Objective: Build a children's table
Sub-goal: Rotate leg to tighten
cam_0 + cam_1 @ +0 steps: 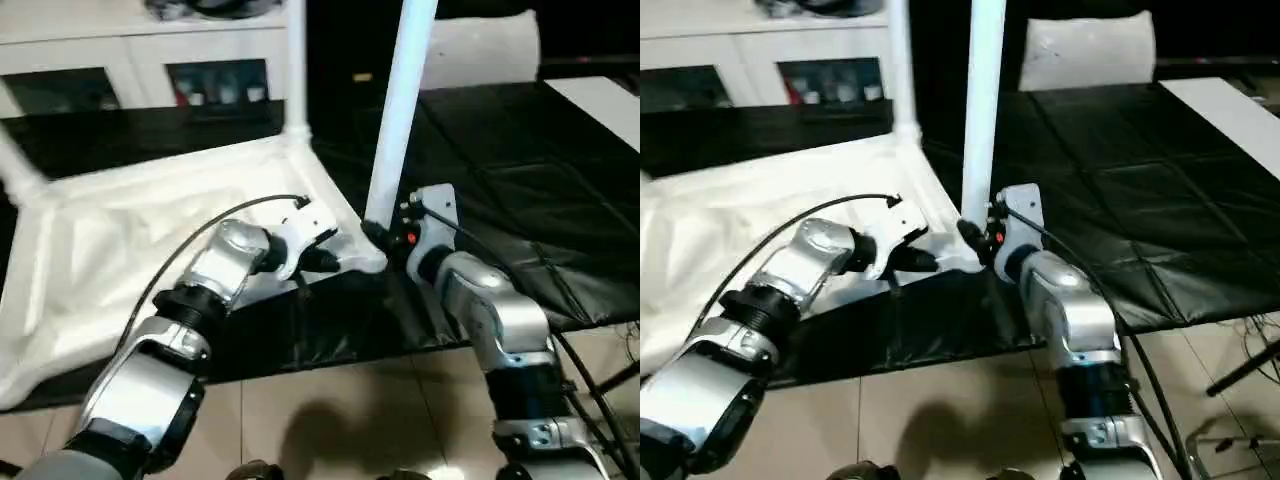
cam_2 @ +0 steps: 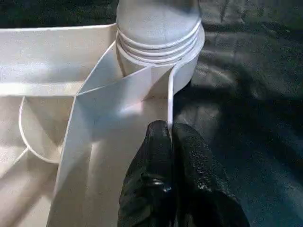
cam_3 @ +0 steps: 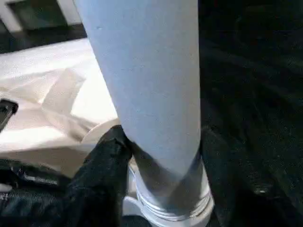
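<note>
- Here, in your left eye view, the tabletop [image 1: 150,230] lies upside down on the black-covered surface [image 1: 520,200], ribs facing up. Legs stand upright in its corner sockets; the nearest leg [image 1: 398,120] rises at the near right corner. Your left claw [image 1: 330,262] sits at that corner's rim, and your right claw [image 1: 385,240] is at the base of the leg.
- In the right eye view the same layout shows: another leg [image 1: 900,65] stands in the far corner, and a white panel [image 1: 1230,110] lies on the surface at far right.
- Your left wrist view shows the left claw's fingers [image 2: 156,161] clenched together, pinching the thin rim wall just below the ringed socket [image 2: 161,45].
- Your right wrist view shows the right claw's fingers [image 3: 102,175] grasping the leg just above the socket.
</note>
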